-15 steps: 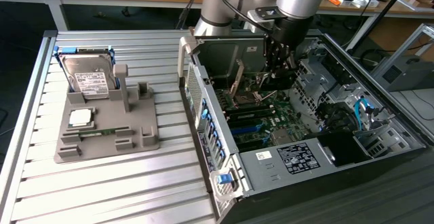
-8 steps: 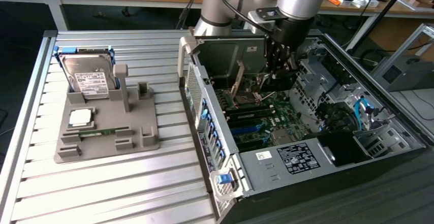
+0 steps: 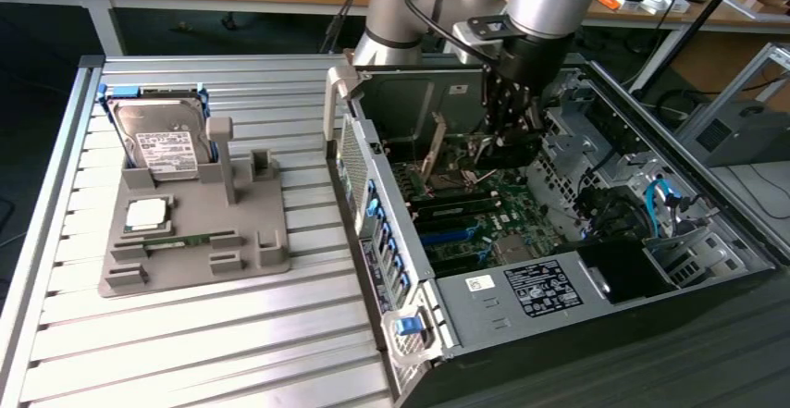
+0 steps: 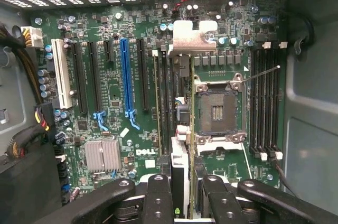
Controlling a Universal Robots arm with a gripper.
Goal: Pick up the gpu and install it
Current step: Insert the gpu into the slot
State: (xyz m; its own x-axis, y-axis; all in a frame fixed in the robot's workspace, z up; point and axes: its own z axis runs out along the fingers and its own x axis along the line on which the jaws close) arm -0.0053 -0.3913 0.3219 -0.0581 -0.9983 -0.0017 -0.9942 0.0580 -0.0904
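The gpu (image 4: 182, 113) is seen edge-on in the wrist view, a thin card with its silvery end bracket (image 4: 189, 35) toward the case's vented rear wall. My gripper (image 4: 185, 184) is shut on its near end, one dark finger (image 4: 158, 197) on each side. The card hangs over the motherboard (image 4: 113, 123), between the black expansion slots (image 4: 142, 71) and the open processor socket (image 4: 216, 110). Whether it touches a slot I cannot tell. In the exterior view my gripper (image 3: 506, 154) reaches down inside the open computer case (image 3: 370, 195).
A blue slot (image 4: 125, 76) and a white slot (image 4: 62, 76) lie further along the board; cables (image 4: 21, 134) crowd one side. On the slatted table at the exterior view's left, a grey fixture (image 3: 265, 241) holds a hard drive (image 3: 166, 140), a processor (image 3: 148, 214) and a memory stick (image 3: 185, 240).
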